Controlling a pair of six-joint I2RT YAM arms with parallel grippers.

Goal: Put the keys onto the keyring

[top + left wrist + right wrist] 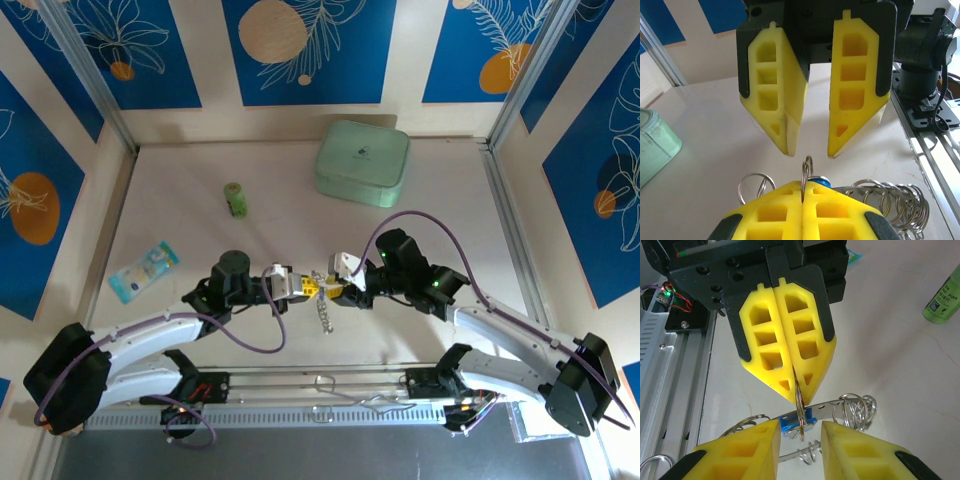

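Currently I have the left pincer (797, 390) clenched on a thin silver wire loop (805, 167), which stands edge-up out of its yellow fingertips. The right pincer (810, 150) faces it tip to tip, released and gripping nothing, and the loop's free arc sits in the gap between its jaws. Tucked against the left pincer's tips, just under that gap, is a small blue-headed silver key (796, 424). The silvery metal keyring (890, 197), its rim bumpy with small links, hangs below and to one side of both pincers. I cannot tell whether the pinched loop is one of its links or the key's own ring, nor whether the key is threaded yet. I judge this to be the threading step, with the left pincer acting as the vice. Next, the right pincer needs to close on the key head or the loop's free end and work it round. That calls for fine alignment, with the left pincer's hold kept firm so the loop does not twist out.
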